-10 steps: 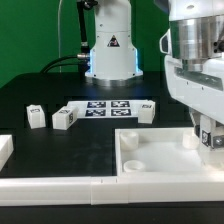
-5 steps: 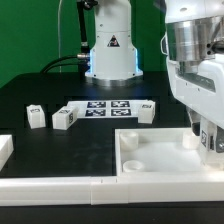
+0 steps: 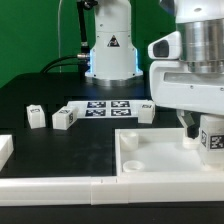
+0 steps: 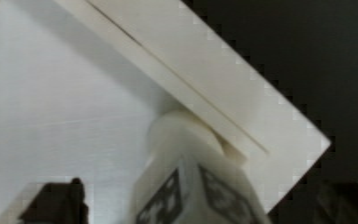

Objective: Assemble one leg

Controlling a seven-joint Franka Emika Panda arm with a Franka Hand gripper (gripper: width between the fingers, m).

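A leg [image 3: 211,139], a small white block with a black-and-white tag, stands upright at the near right corner of the large white panel [image 3: 150,160]. My gripper [image 3: 204,137] hangs over it, open. In the wrist view the leg [image 4: 190,165] rises between the two dark fingers [image 4: 53,202], with a gap on each side, and rests against the panel's corner [image 4: 247,120]. Three more legs [image 3: 36,116], [image 3: 65,118], [image 3: 147,110] lie on the black table.
The marker board [image 3: 105,107] lies between the loose legs, in front of the arm's base [image 3: 110,55]. A white rail [image 3: 60,184] runs along the table's front edge, and another white piece [image 3: 5,150] sits at the exterior view's left.
The jaws have opened off the leg, which stays standing at the panel's corner. The hand has turned and now reaches further toward the exterior view's left.
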